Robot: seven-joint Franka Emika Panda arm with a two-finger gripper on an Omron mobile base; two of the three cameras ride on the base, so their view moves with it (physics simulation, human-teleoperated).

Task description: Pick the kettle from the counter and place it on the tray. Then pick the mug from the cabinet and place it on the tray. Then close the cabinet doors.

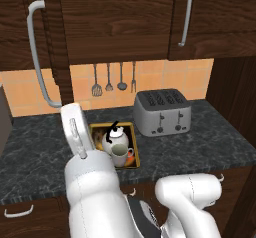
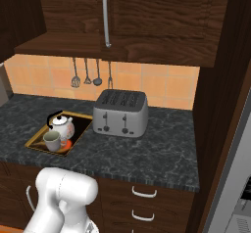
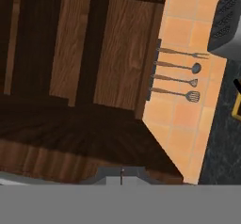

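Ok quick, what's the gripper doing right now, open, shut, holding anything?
Gripper: shut, fingertips together, holding nothing, up by the cabinet door.

Dark marble counter (image 1: 45, 147) carries tray (image 1: 135, 154) and toaster (image 1: 162, 113), side by side.

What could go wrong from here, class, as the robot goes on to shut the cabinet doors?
1. The left door stands swung out over the counter, close to the raised arm. A push at a poor angle might slide off its long handle.
2. The kettle and mug sit crowded on the tray, just below the arm. A low swing could knock them.
3. The shut pincer looks into the cabinet, near the wood. It might scrape it.
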